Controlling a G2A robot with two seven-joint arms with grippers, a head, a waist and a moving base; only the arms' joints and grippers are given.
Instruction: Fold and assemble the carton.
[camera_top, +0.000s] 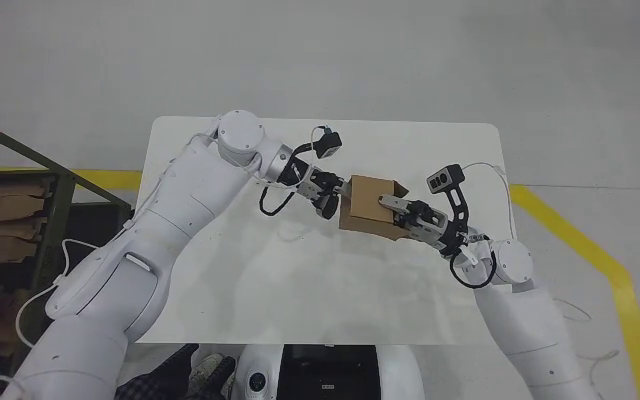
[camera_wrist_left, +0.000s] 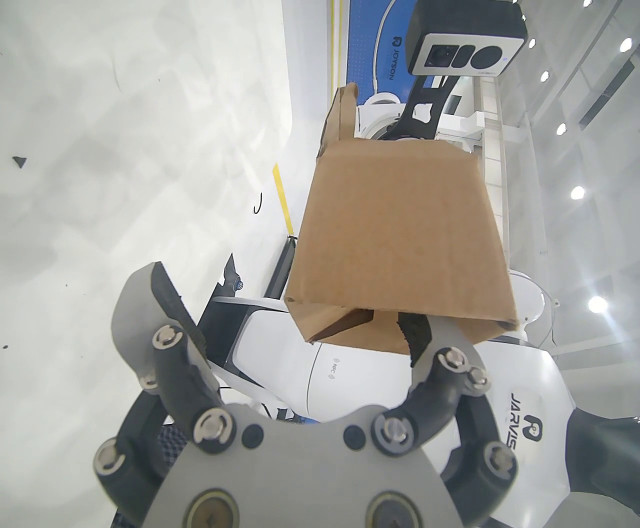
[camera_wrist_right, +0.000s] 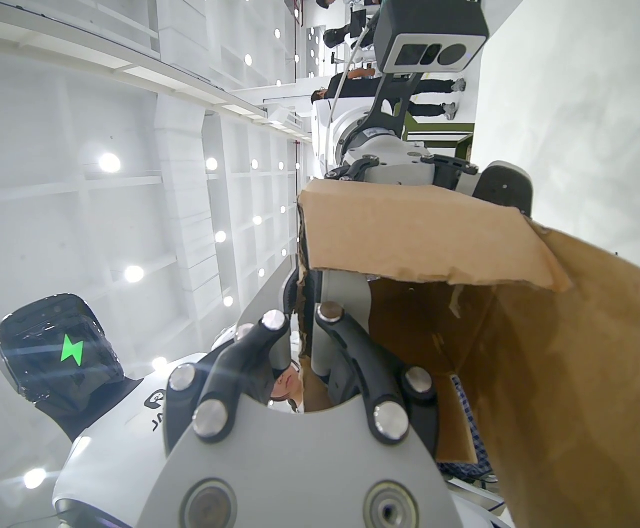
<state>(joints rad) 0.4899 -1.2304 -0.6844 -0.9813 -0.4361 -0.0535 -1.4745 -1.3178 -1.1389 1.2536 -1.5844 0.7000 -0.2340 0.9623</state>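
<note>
A brown carton (camera_top: 365, 200) is held above the middle of the white table (camera_top: 250, 290), between the two arms. My right gripper (camera_top: 392, 204) is shut on one wall of the carton (camera_wrist_right: 425, 235), with the cardboard edge pinched between its fingers (camera_wrist_right: 324, 320). An open flap stands out beside it. My left gripper (camera_top: 330, 200) is at the opposite end and stands open (camera_wrist_left: 290, 320). One of its fingers (camera_wrist_left: 417, 335) is tucked under the carton's (camera_wrist_left: 400, 235) loose end flaps. The other finger (camera_wrist_left: 165, 295) is off to the side, apart from the cardboard.
A yellow floor line (camera_top: 575, 235) runs past the table's right side. A dark rack with flat cardboard (camera_top: 25, 205) stands by the left edge. The table surface around the carton is bare.
</note>
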